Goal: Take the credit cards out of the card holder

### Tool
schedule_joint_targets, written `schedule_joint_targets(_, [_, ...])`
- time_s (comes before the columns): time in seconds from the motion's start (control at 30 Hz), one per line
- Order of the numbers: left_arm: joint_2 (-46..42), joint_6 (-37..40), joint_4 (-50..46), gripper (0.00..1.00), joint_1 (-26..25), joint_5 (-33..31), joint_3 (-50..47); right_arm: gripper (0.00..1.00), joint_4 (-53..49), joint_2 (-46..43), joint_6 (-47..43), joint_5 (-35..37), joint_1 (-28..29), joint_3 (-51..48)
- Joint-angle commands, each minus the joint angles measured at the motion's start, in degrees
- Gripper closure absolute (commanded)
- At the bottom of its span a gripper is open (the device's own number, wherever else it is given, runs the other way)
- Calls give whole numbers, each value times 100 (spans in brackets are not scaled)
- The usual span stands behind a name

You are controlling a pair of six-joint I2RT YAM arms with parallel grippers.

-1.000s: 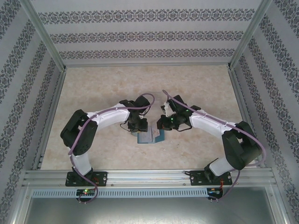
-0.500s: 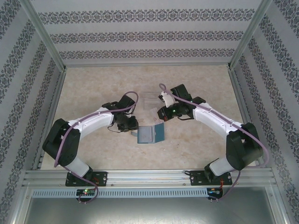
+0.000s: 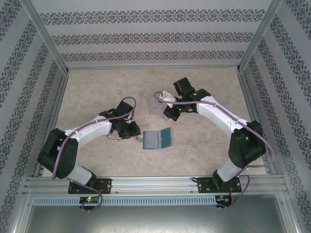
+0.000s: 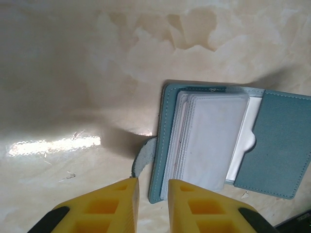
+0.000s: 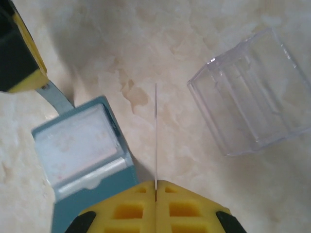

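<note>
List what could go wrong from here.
1. The right hand pinches a thin card by one edge only; it could slip, twist, or clip the clear tray nearby.
2. The left hand sits by the strap tab with its jaws slightly apart, so the card holder may slide when the pale cards inside are pulled.

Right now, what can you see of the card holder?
The card holder lies open on the table: teal, leather-like, stitched edges. Pale cards sit stacked in one half; the other half is bare teal. Its grey strap tab reaches the left pincer tips; grip unclear.
</note>
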Motion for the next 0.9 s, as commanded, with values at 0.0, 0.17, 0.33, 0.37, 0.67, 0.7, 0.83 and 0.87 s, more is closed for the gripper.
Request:
schedule_joint_targets(0.0, [-126, -182, 309, 78, 96, 156, -135, 100, -789, 278, -1182, 292, -25, 580])
schedule_joint_targets(0.17, [-156, -196, 305, 78, 147, 118, -130, 100, -1406, 879, -1852, 529, 5, 1511])
schedule_joint_targets(0.33, [-163, -206, 319, 78, 242, 79, -157, 100, -2051, 1597, -2236, 792, 12, 2531])
schedule_joint_targets(0.37, [-165, -208, 328, 78, 254, 87, -158, 100, -2139, 1703, -2277, 819, 10, 2707])
schedule_joint_targets(0.67, [-130, -220, 365, 77, 400, 71, -166, 100, -2969, 2916, -2513, 750, 26, 4253])
schedule_joint_targets(0.7, [-132, -230, 364, 77, 417, 79, -175, 100, -3021, 3042, -2511, 758, 27, 4394])
schedule_joint_targets(0.83, [-158, -230, 370, 77, 504, 82, -245, 100, -3189, 3466, -2538, 888, 61, 4860])
schedule_joint_targets(0.87, [-157, -231, 369, 77, 514, 82, -262, 100, -3229, 3551, -2555, 918, 64, 4946])
